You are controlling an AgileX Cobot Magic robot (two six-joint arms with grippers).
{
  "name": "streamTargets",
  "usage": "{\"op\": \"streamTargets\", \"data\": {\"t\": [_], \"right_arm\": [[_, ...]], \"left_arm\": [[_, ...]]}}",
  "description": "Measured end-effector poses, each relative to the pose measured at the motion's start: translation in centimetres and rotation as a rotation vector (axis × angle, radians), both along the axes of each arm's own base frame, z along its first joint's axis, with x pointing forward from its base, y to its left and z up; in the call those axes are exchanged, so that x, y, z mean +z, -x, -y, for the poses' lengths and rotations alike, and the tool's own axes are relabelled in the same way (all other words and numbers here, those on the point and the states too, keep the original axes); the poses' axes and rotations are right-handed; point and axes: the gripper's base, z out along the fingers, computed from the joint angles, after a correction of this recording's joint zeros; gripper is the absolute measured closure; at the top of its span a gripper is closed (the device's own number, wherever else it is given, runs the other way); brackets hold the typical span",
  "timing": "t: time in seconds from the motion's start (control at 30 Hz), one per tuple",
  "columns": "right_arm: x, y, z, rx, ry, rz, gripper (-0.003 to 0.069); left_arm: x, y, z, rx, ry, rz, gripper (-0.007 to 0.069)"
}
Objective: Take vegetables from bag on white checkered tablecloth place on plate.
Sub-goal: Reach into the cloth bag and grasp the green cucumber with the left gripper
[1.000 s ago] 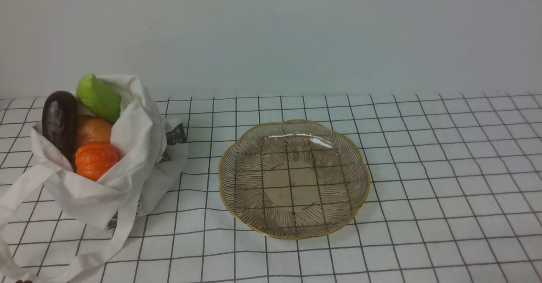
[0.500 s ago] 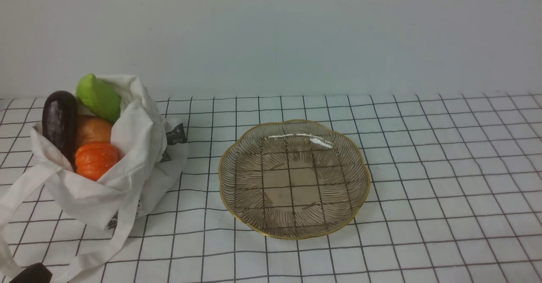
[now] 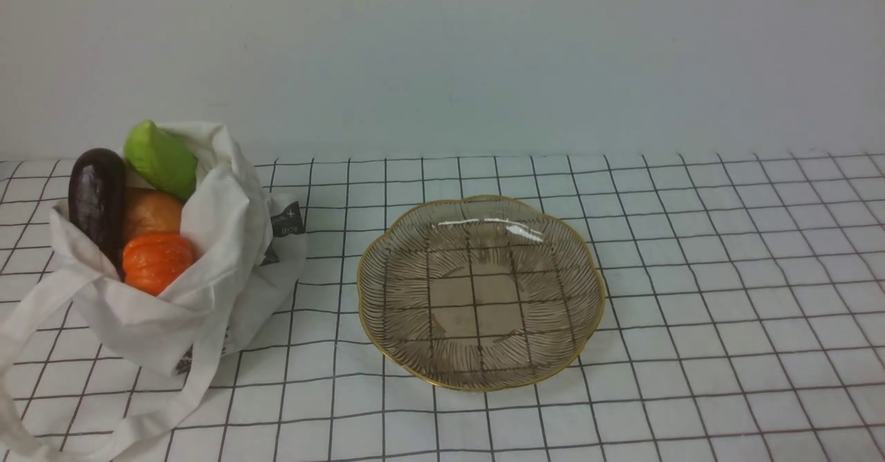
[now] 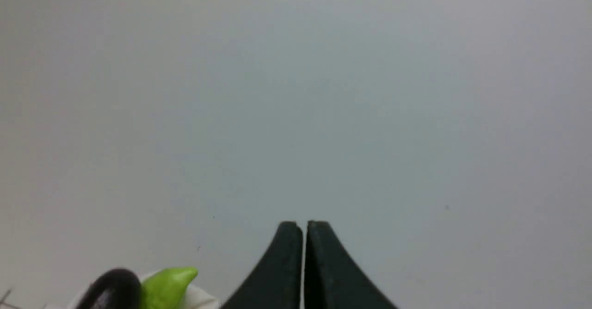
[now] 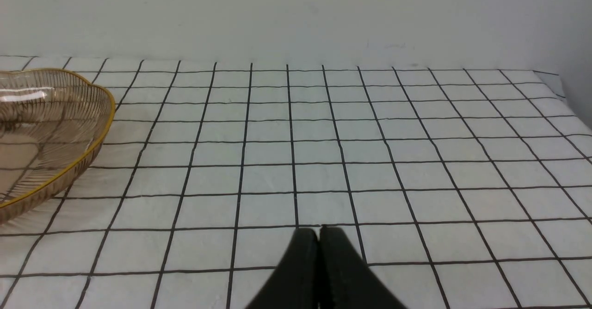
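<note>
The white cloth bag [image 3: 214,254] sits at the left on the checkered tablecloth [image 3: 726,296]. In it stand a dark purple eggplant [image 3: 97,199], a green cucumber-like oblong [image 3: 161,160], a yellow-orange round one [image 3: 152,213] and an orange pumpkin [image 3: 157,261]. The smoky glass plate [image 3: 581,268] lies empty in the middle. Neither gripper shows in the front view. In the left wrist view my left gripper [image 4: 304,225] is shut and empty, facing the wall, with the eggplant [image 4: 113,290] and green oblong [image 4: 166,286] low beside it. In the right wrist view my right gripper [image 5: 318,231] is shut and empty over the cloth.
The bag's long strap handles [image 3: 41,310] trail over the cloth toward the front left corner. A plain pale wall [image 3: 484,54] stands behind the table. The plate's rim [image 5: 106,114] shows in the right wrist view. The cloth's far right corner [image 5: 555,80] drops off.
Half a second ago a dark tip of my left arm showed at the front view's lower left corner; now it is out of that view. Bag, vegetables and plate have not moved.
</note>
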Motion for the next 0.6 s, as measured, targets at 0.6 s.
{"op": "streamTargets", "data": {"t": [0.6], "right_arm": [[0.0, 0.0, 0.0, 0.000, 0.000, 0.000, 0.0673]], "left_arm": [[4.4, -16.3, 2.3, -0.237, -0.526, -0.791, 0.0617]]}}
